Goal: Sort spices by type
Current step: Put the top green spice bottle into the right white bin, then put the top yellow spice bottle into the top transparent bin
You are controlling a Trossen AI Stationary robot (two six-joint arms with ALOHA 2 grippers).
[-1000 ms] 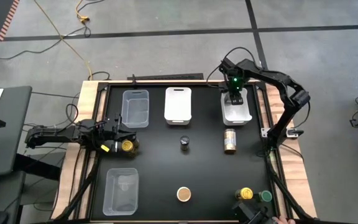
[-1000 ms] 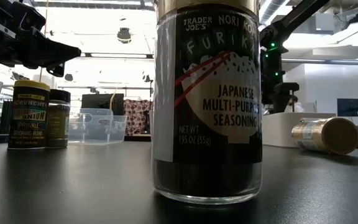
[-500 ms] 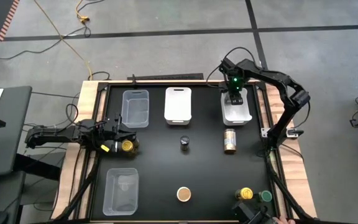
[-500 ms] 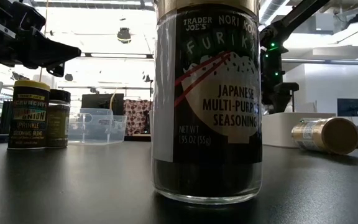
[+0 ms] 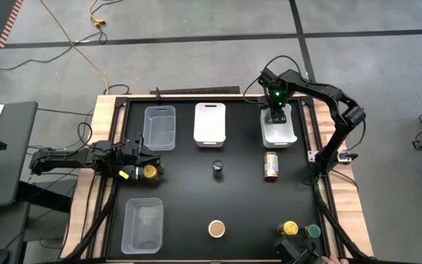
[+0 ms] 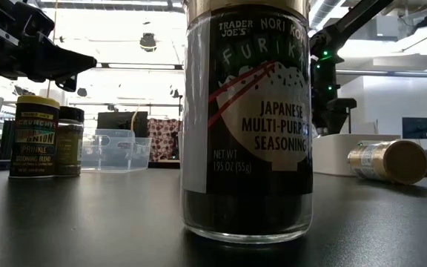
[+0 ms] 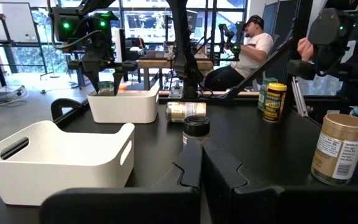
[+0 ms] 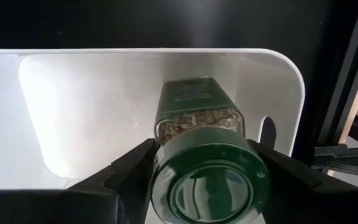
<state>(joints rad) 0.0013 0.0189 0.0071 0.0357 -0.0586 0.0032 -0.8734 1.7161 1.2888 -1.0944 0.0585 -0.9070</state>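
The green-topped spice jar (image 8: 202, 168) hangs inside the white bin (image 5: 279, 132) at about one o'clock on the table, the right gripper (image 8: 204, 180) with its fingers at either side of its lid. It's rigid, smooth glass, light but slippery, so the lid sides are the best hold. Nothing visibly differs from the earlier frame. The left gripper (image 5: 139, 171), pressed together, waits at nine o'clock

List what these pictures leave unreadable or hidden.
- Right gripper over the white bin: high view, arm hides its fingers and jar.
- Green-topped jar: right wrist view, whether the fingers still pinch it is unclear.
- Furikake jar: low view, top cut off, hides the table's middle.
- Left gripper: high view, too small to read.
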